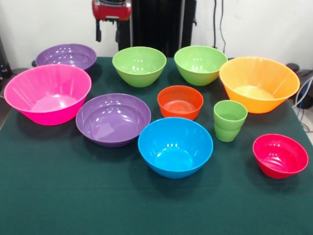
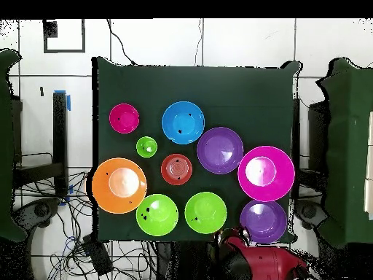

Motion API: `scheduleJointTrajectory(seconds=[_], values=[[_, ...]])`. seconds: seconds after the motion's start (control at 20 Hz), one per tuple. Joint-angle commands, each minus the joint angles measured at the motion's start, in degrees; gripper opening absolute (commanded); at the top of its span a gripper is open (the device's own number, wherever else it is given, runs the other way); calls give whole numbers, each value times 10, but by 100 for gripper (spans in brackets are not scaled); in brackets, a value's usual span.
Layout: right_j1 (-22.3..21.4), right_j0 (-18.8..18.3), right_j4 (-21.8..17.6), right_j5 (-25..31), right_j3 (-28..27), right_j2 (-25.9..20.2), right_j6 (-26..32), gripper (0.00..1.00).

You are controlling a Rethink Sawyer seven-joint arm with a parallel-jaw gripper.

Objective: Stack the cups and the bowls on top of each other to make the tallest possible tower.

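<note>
Bowls and cups all sit loose on the green counter (image 1: 58, 196), none stacked yet except that the cups (image 1: 229, 120) look nested, one inside the other. The claw (image 1: 108, 33) hangs drawn back at the far edge, holding nothing, its two short fingers spread wide apart. Just below and beside it in the front view lie the rear purple bowl (image 1: 66, 56) and a lime-green bowl (image 1: 139, 65); a second green bowl (image 1: 200, 64) and the big yellow-orange bowl (image 1: 258, 83) follow along that row. Farther out are the big pink bowl (image 1: 47, 94), the other purple bowl (image 1: 113, 119) and the small orange bowl (image 1: 180, 102), then the blue bowl (image 1: 175, 146) and the small red bowl (image 1: 280, 155), farthest from the claw. All look like thin glossy plastic: likely light, stiff, slippery, hard to break. A pinch across the rim wall seems the best hold.
</note>
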State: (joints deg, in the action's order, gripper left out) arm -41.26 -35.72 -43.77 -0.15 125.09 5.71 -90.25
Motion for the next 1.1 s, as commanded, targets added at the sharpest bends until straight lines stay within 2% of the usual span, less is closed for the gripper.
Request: scheduleJointTrajectory(seconds=[0.05, 0.45, 1.1], values=[[40, 6, -9, -19, -28, -43, -62, 100], [24, -40, -16, 25, -59, -98, -18, 100], [-6, -82, -4, 104, -78, -172, 35, 100]])
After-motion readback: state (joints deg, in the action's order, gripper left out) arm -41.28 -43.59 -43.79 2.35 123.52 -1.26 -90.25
